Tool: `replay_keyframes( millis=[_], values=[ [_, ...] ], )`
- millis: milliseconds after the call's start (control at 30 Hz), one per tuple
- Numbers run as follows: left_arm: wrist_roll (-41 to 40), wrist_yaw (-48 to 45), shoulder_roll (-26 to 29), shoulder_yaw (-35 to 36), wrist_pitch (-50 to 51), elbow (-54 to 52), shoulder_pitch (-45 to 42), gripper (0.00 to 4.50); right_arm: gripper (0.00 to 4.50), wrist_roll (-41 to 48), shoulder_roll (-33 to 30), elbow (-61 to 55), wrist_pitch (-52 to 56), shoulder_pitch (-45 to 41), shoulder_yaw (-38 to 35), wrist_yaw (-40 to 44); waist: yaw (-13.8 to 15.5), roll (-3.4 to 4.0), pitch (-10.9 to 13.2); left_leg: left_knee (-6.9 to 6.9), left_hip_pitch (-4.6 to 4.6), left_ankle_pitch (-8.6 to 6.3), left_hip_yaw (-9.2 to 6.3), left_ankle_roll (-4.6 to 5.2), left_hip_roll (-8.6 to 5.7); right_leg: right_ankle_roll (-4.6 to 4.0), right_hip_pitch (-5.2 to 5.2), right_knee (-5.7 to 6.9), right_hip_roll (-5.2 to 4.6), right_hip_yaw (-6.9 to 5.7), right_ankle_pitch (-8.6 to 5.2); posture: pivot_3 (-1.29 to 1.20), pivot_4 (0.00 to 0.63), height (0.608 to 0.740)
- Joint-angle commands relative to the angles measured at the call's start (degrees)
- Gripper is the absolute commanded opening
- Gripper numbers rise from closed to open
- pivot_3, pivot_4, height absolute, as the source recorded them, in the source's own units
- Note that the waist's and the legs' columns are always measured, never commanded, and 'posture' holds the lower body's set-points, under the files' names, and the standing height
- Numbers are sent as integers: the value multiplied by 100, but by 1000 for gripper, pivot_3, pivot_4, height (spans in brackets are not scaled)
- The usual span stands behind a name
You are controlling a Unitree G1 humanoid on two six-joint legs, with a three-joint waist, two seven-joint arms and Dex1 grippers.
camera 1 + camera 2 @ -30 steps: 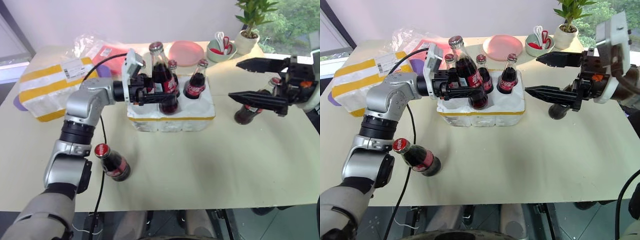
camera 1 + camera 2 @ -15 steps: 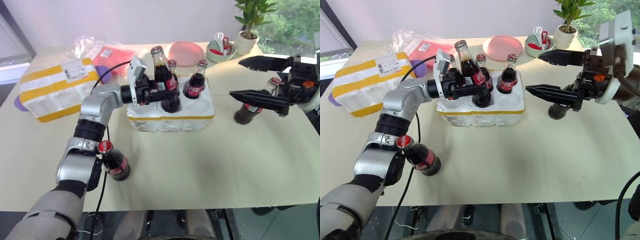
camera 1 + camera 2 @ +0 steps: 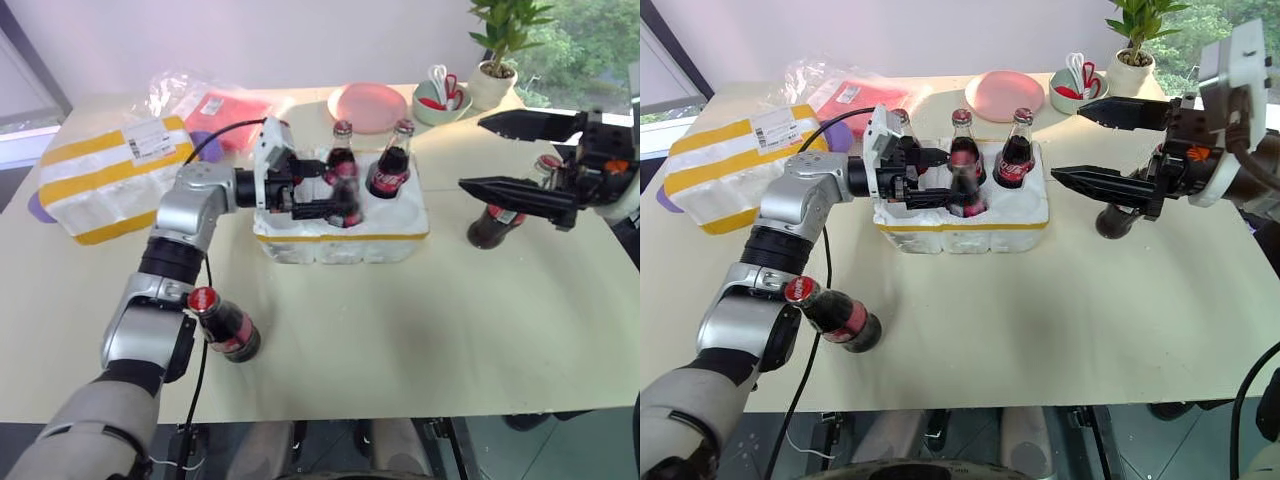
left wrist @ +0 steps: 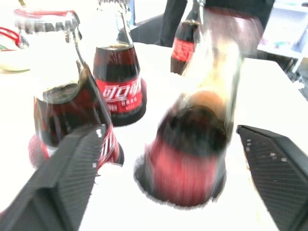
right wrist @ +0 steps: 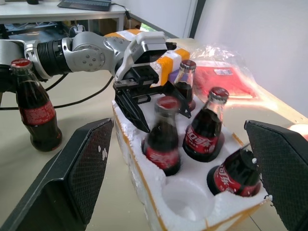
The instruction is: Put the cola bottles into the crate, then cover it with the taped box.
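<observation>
The white foam crate (image 3: 340,246) stands mid-table. Three cola bottles stand in its back row: one (image 3: 902,128) behind my left gripper, one in the middle (image 3: 342,152) and one at the right (image 3: 392,162). A blurred bottle (image 3: 346,197) sits low in the front middle well, between the spread fingers of my open left gripper (image 4: 168,132) and free of both. Another bottle (image 3: 226,325) stands on the table near the front left. One more (image 3: 493,222) stands behind my open right gripper (image 3: 471,154), which hovers right of the crate. The taped box (image 3: 105,180) lies at the far left.
The front right well (image 5: 185,195) of the crate is empty. At the back of the table are a pink plate (image 3: 372,105), a green bowl (image 3: 440,100), a potted plant (image 3: 495,75) and a red packet in clear plastic (image 3: 215,105). A black cable (image 3: 205,290) hangs from my left arm.
My left gripper has lowered its bottle into the front middle well and opened, and the bottle has sunk into the well. The right arm has not moved.
</observation>
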Motion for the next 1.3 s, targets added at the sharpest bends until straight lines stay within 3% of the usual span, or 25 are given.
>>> replay_keyframes(
  millis=[33,267,500,633,767,1000,1300],
  values=[
    [45,-35,137,73,-160,-255,30,4476,4500,1,4,-49,-133,-108,-84,-4,5,0,0,0,0,0,0,0,0,0,1,0,0,0,0,0,150,740],
    [-337,-90,899,535,441,-1131,290,4476,4500,-112,-90,69,-221,-176,65,222,-42,0,0,-2,0,0,0,0,3,0,-4,1,3,0,0,0,150,740],
    [-1488,130,2379,1758,2176,-3152,1210,4476,4500,-401,-57,557,-452,-568,489,647,-125,3,1,-7,1,-1,0,0,5,-1,-7,1,4,3,-1,0,150,740],
    [-1918,55,3380,2902,2787,-4430,2690,4476,4500,-628,50,911,-644,-791,795,965,-175,4,1,-9,3,-2,1,1,5,-1,-6,0,4,4,-2,0,150,740],
    [-1985,-54,3832,4078,3051,-5238,4234,4476,4500,-882,103,1285,-838,-1050,1072,1331,-151,5,2,-16,6,-1,4,-2,11,-3,-9,0,7,7,-2,0,150,740],
    [-1730,-401,3562,5507,2820,-6476,6796,4476,4500,-1347,177,1958,-1123,-1626,1543,1997,-138,6,2,-18,11,-6,11,1,11,-6,1,-10,2,7,-4,0,150,740],
    [-2136,-58,2957,5591,2616,-7323,7734,4476,4500,-1417,58,1962,-1013,-1894,1719,2842,-129,6,3,-20,11,-14,10,-8,15,-23,6,-20,2,7,-13,0,150,740]
  ],
)
